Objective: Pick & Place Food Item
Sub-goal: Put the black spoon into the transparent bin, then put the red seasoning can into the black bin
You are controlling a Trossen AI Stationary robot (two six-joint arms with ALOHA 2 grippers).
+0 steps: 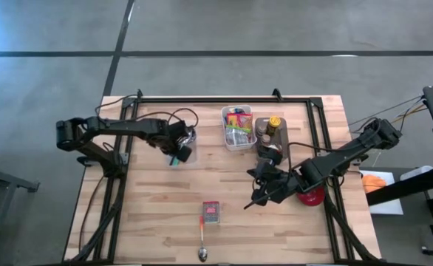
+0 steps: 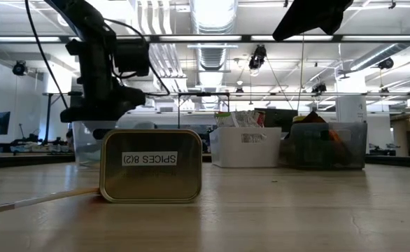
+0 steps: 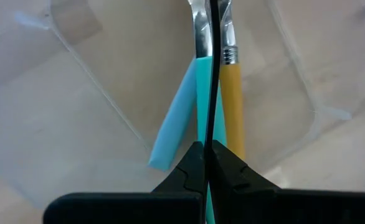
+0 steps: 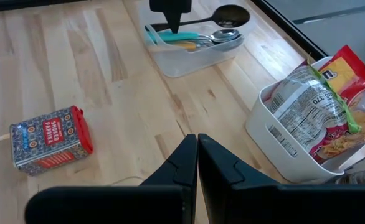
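A patterned spice tin (image 4: 48,140) lies on its side on the wooden table, also seen as the tin (image 1: 211,213) near the front. Snack packets (image 4: 319,106) stand in a white bin (image 1: 239,127). My left gripper (image 1: 178,151) points down over a clear container (image 4: 195,53) of utensils and is shut on a black spoon (image 4: 232,15). Teal and yellow handles (image 3: 232,106) lie in the container below it. My right gripper (image 4: 197,143) hovers shut above the table, right of the tin, with nothing in it. My left gripper pinches the black spoon's thin handle (image 3: 212,124) between its two fingertips, coming from above and pointing down. The spoon reaches out roughly level from the fingers, its bowl (image 4: 232,15) above the container's rim, clear of the utensils inside.
A silver spoon (image 1: 203,236) lies at the front edge near the tin. Bottles (image 1: 268,129) stand right of the white bin, and a red object (image 1: 310,196) sits under the right arm. Black frame rails (image 1: 224,100) run along the table's sides and far edge.
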